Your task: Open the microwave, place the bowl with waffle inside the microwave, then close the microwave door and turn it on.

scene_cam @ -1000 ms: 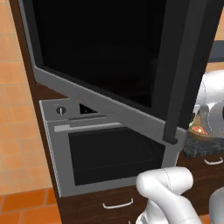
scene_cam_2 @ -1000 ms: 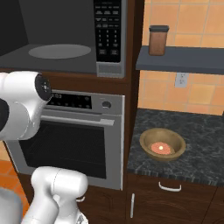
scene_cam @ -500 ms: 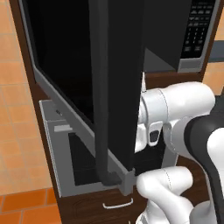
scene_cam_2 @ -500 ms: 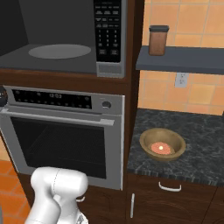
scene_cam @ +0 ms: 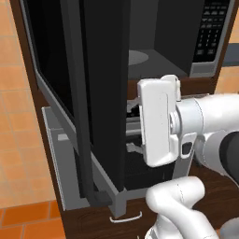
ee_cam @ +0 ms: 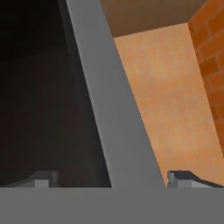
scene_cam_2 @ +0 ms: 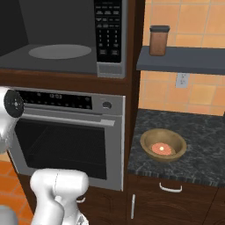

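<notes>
Microwave door [scene_cam: 100,93] swung wide open, left of microwave [scene_cam_2: 66,39]. Gripper [ee_cam: 113,177] close by door, jaws wide apart, door's grey rim between them, maybe not touching. Oven [scene_cam_2: 66,132] under microwave. Bowl [scene_cam_2: 162,145] with waffle [scene_cam_2: 161,149] on dark counter [scene_cam_2: 197,149], right of microwave, lower down.

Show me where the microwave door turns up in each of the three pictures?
Left base view: the microwave door stands swung open, a tall dark panel filling the left half.
Right base view: not in it.
Hand view: its grey steel rim runs diagonally between the tool's fingertips.
Shared landmark: the round turntable plate inside the microwave, in both base views.
</notes>
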